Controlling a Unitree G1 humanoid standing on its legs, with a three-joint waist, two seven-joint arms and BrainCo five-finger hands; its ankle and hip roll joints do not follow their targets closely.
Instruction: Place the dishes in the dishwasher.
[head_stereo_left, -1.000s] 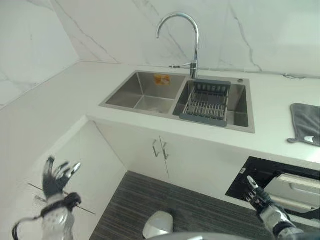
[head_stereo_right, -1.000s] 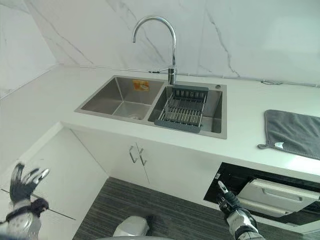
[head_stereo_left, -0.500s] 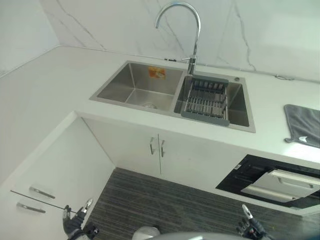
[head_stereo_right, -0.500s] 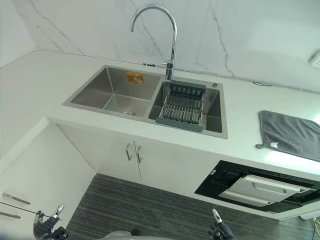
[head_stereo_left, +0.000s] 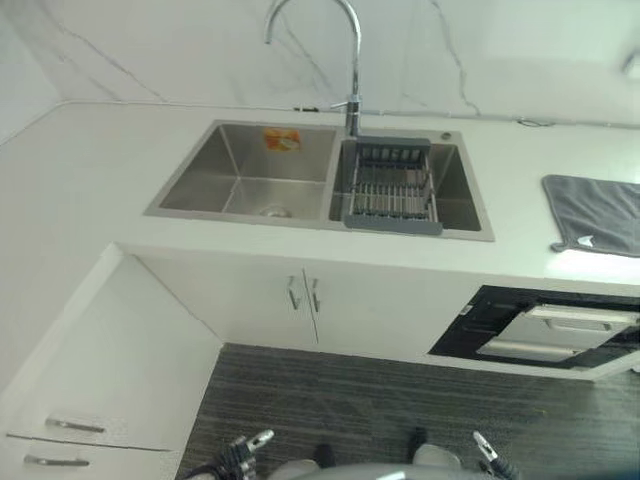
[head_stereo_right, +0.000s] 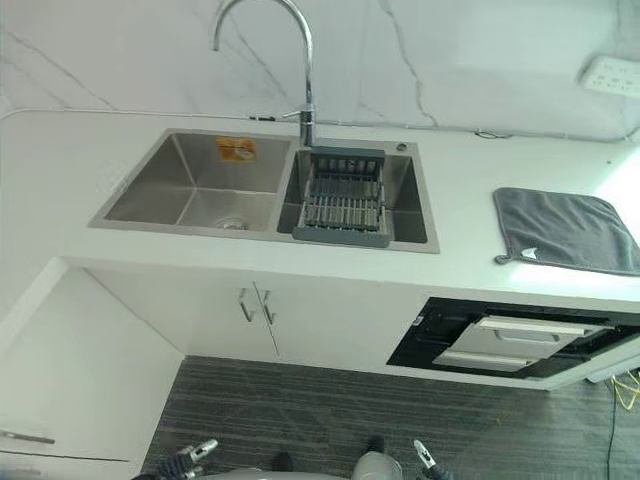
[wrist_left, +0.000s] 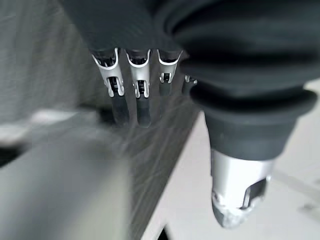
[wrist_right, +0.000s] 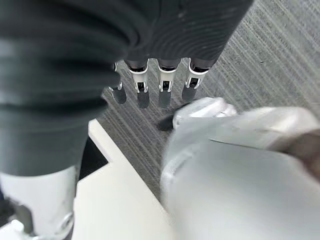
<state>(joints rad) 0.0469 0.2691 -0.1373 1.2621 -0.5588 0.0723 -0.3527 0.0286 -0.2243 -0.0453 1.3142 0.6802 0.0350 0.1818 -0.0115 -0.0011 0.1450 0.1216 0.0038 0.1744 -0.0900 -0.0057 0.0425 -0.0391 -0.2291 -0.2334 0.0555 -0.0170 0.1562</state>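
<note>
From the head views, the dishwasher (head_stereo_left: 545, 335) under the counter (head_stereo_left: 90, 190) stands ajar, likely ready for loading; the drying rack (head_stereo_right: 344, 195) in the sink (head_stereo_right: 200, 185) looks bare, and no dishes can be made out. An orange sticker (head_stereo_left: 282, 139) is unreadable. In the wrist views, the left hand (wrist_left: 137, 87) and right hand (wrist_right: 150, 82) hang low with straight fingers, holding nothing

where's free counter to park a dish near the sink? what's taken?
Free: the counter left of the sink, and the strip between the sink and the grey cloth. The left basin is bare too. Crowded: the right basin holds a dish rack; the faucet stands behind it. Both hands, left hand and right hand, hang low and hold nothing.
</note>
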